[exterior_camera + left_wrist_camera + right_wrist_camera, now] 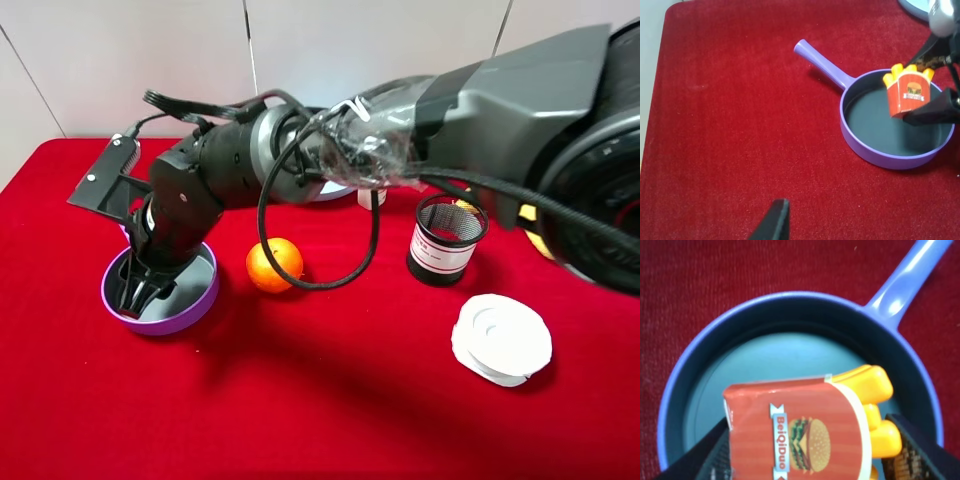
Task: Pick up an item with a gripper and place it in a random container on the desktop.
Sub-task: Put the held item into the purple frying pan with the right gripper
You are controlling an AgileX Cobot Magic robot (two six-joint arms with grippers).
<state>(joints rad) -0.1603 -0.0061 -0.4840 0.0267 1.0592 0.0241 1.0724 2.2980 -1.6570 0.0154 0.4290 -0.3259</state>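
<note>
From the high camera, the right arm reaches from the right edge to the lower left of the frame, wrist bent down, its right hand [150,290] dipping inside the purple pan [175,322] on the red surface [320,420]. The left wrist camera shows that hand clamped on the fries carton [909,95], upright over the pan's grey inside; the left hand [775,222] shows one fingertip only, so its state cannot be told. The right wrist camera has the red, burger-marked carton between two dark fingers [920,452].
</note>
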